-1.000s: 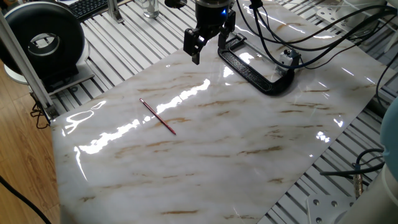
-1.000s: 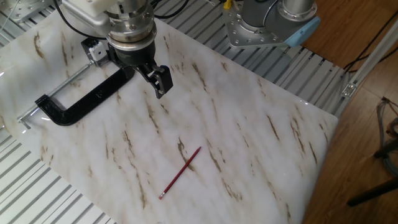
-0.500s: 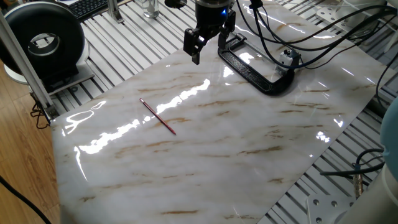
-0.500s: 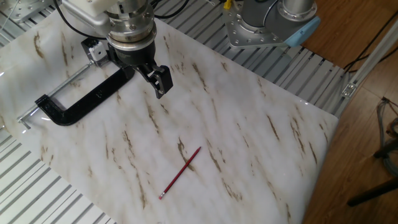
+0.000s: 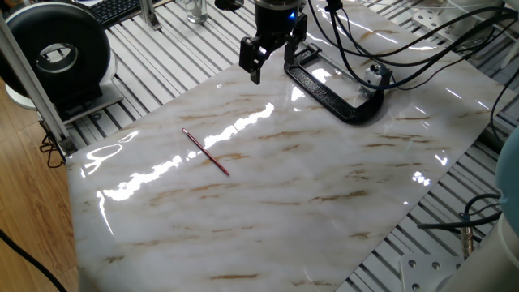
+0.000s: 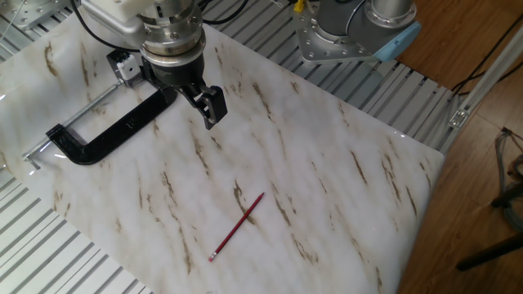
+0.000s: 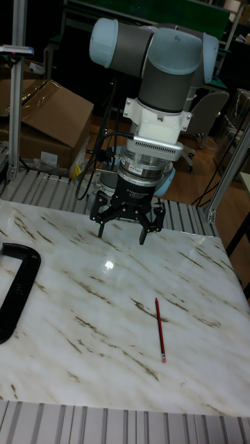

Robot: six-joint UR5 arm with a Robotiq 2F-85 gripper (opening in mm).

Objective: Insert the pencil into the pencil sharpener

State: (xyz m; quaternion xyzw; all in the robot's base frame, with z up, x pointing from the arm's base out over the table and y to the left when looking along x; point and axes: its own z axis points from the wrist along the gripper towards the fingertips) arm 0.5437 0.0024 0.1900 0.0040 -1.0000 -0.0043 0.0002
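Note:
The dark-red pencil (image 5: 206,152) (image 6: 237,226) (image 7: 160,330) lies flat on the marble board, alone, nothing touching it. My gripper (image 5: 274,65) (image 6: 186,94) (image 7: 121,234) hangs open above the board's far part, well away from the pencil, with nothing between its fingers. The pencil sharpener (image 5: 375,72) (image 6: 122,66) is a small white block sitting at one end of the black C-clamp (image 5: 332,91) (image 6: 106,135), behind the gripper. In the tall fixed view the sharpener is out of sight.
Black cables (image 5: 405,40) run over the clamp's side of the board. A round black device (image 5: 57,50) stands off the board's corner, with a glass (image 5: 197,10) behind it. The arm's base (image 6: 359,33) sits beyond the board's edge. Slotted aluminium rails surround the marble.

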